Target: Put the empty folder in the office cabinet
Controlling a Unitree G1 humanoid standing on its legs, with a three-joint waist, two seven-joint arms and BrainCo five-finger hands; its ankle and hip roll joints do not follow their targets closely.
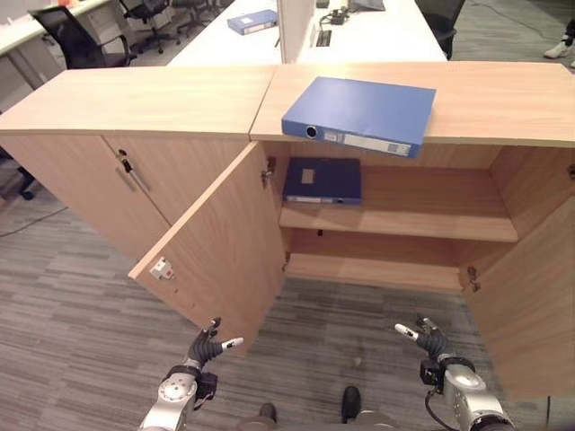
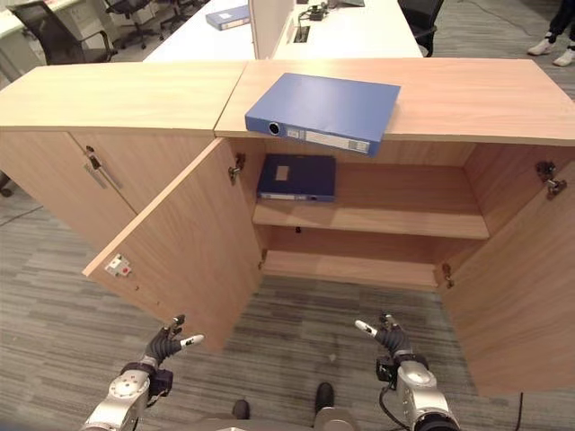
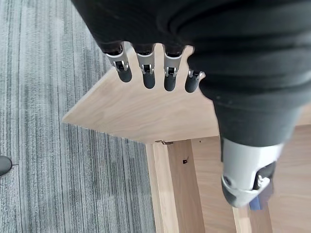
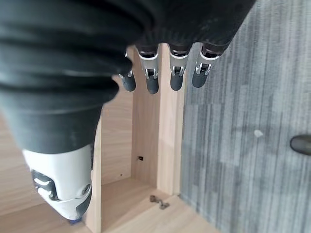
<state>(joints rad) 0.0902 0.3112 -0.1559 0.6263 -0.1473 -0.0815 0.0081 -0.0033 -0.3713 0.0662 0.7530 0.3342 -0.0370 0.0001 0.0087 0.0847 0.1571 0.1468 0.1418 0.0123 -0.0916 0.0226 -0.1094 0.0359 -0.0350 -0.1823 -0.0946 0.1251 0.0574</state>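
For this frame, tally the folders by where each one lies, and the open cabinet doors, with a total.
Blue folders on the wooden cabinet top: 1
Dark blue folders on the upper shelf inside the cabinet: 1
Blue folders on the white desk behind the cabinet: 1
Open wooden cabinet doors: 2
Total: 5

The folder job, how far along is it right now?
Done: both cabinet doors stand open, and one dark folder already lies on the upper shelf. In hand: nothing; the left hand and right hand hang low and open before the cabinet. Left: the blue folder lies on the cabinet top, to be lifted and shelved.
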